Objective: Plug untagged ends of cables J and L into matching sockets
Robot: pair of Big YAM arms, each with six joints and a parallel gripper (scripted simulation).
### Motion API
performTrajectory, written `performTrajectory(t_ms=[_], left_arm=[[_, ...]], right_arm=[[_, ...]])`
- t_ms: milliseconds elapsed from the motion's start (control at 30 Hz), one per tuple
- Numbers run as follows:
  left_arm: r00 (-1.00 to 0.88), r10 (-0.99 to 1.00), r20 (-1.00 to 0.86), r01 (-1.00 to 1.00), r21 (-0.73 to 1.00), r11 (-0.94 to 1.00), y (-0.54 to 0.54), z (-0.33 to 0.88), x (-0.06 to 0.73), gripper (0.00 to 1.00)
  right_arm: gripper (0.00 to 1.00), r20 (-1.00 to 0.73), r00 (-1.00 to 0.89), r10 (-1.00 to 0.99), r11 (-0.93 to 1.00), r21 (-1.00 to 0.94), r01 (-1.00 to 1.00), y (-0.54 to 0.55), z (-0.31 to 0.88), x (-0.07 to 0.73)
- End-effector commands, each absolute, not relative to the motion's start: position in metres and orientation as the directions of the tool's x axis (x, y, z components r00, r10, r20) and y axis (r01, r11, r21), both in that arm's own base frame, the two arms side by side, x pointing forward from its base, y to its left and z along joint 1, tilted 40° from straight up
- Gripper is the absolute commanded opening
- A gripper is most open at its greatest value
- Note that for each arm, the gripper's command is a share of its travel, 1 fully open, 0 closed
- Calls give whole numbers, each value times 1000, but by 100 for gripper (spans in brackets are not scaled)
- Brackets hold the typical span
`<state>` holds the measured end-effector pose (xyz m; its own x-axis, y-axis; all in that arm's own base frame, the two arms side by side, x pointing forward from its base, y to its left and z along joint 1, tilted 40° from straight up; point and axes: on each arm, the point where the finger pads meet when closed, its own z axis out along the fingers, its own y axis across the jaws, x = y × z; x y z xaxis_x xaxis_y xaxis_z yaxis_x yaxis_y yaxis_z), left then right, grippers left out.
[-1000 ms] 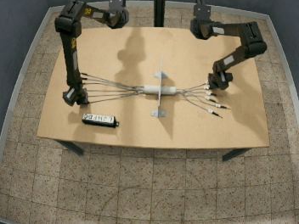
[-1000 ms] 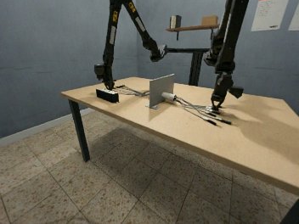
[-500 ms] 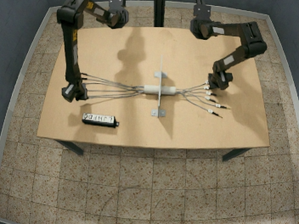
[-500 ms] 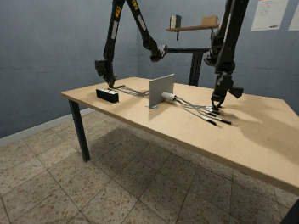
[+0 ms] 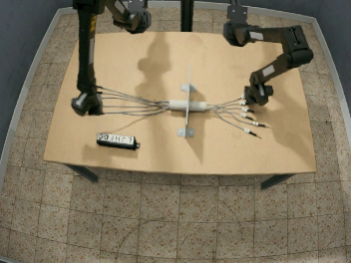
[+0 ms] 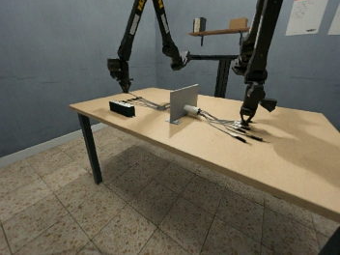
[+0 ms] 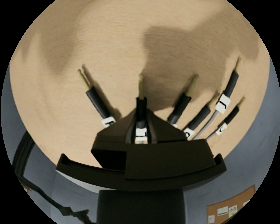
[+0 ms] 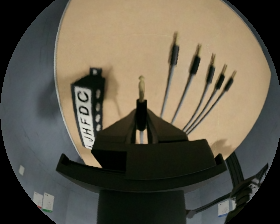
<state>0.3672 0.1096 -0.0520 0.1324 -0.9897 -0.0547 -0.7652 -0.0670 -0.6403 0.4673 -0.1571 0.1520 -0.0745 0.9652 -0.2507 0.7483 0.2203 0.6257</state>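
By the short edge on your right arm's side, its gripper (image 5: 98, 113) (image 6: 127, 90) (image 8: 141, 119) pinches an untagged plug (image 8: 141, 109), rigid above probably light, floppy cable, so keep hold of the black sleeve; your left gripper (image 5: 245, 100) (image 6: 245, 123) (image 7: 141, 124) clamps a tagged plug (image 7: 141, 106) near the opposite edge.

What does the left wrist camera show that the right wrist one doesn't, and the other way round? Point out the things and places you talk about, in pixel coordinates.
Only the left wrist view: white letter tags (image 7: 223, 104) (image 5: 247, 131) on the cable ends.

Only the right wrist view: the junction box (image 8: 82, 110) (image 5: 116, 140) (image 6: 122, 108) with its letters and sockets, and untagged plugs (image 8: 174, 54).

Both: a gripper shut on one plug, the left gripper (image 7: 141, 117) (image 5: 244, 100) (image 6: 246, 123) and right gripper (image 8: 141, 112) (image 5: 99, 113) (image 6: 126, 91) respectively, five loose plugs beyond it, and the wooden tabletop (image 7: 110, 40) (image 8: 120, 30) (image 5: 224, 151) (image 6: 203, 142).
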Motion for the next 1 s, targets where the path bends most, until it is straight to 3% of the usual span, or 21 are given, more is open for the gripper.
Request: performTrajectory(t_ms=[0, 633, 967], left_arm=[[133, -990, -54, -764, -641, -68, 109, -51, 368, 5], [133, -990, -54, -764, -641, -68, 109, -51, 368, 5], [133, -990, -54, -764, -641, -68, 109, -51, 368, 5]], right_arm=[[6, -195, -79, 978, 187, 629, 755, -104, 123, 486], [6, -263, -110, 959, 258, 639, 725, -31, 110, 527], [6, -510, -454, 731, 672, 424, 607, -29, 104, 521]])
